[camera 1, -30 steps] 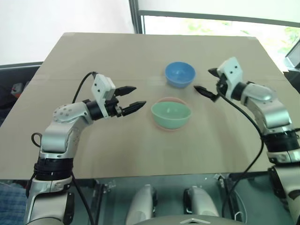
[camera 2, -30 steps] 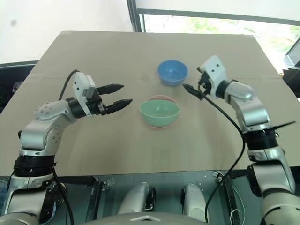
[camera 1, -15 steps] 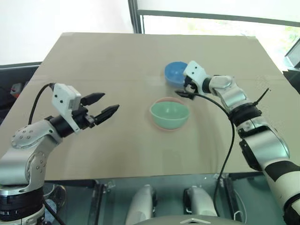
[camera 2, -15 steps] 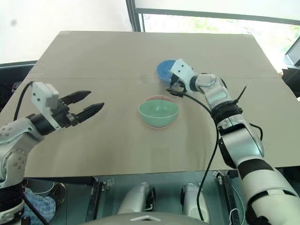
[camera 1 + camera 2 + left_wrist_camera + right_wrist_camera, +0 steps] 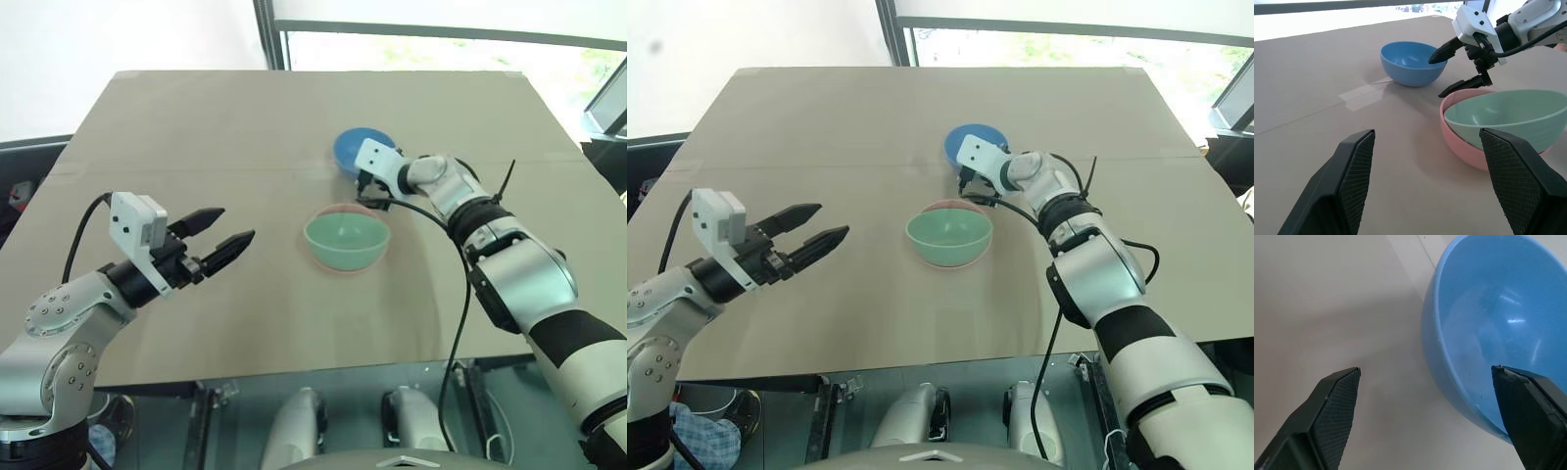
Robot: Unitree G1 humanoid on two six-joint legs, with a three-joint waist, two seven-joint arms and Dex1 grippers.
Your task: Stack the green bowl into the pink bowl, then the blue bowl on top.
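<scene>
Head view: on the tan surface (image 5: 196,117) the green bowl (image 5: 345,238) sits nested inside the pink bowl (image 5: 338,266), whose rim peeps out around it, near the centre. The blue bowl (image 5: 355,149) stands by itself at about 12 o'clock from the pair, close but apart. The right gripper (image 5: 369,192) reaches in from 3 o'clock, its fingers spread wide, set at the near rim of the blue bowl, between that bowl and the stacked pair; it holds nothing. The left gripper (image 5: 227,234) hovers well off at 9 o'clock from the stack, fingers parted and empty, pointing toward the bowls.

Left wrist view: the left gripper's two black fingers (image 5: 1352,191) stand apart with bare surface between them. Beyond them the green bowl (image 5: 1508,117) rests in the pink bowl (image 5: 1469,147), tilted a little within it. Farther off is the blue bowl (image 5: 1413,63), with the right gripper (image 5: 1455,68) at its side, one finger by the rim, the other lower, near the pink rim.

Right wrist view: the right gripper's fingers (image 5: 1334,416) stand wide, either side of the blue bowl's (image 5: 1488,333) near wall, one outside over the surface, one over the bowl's hollow. Whether they touch it cannot be told.
</scene>
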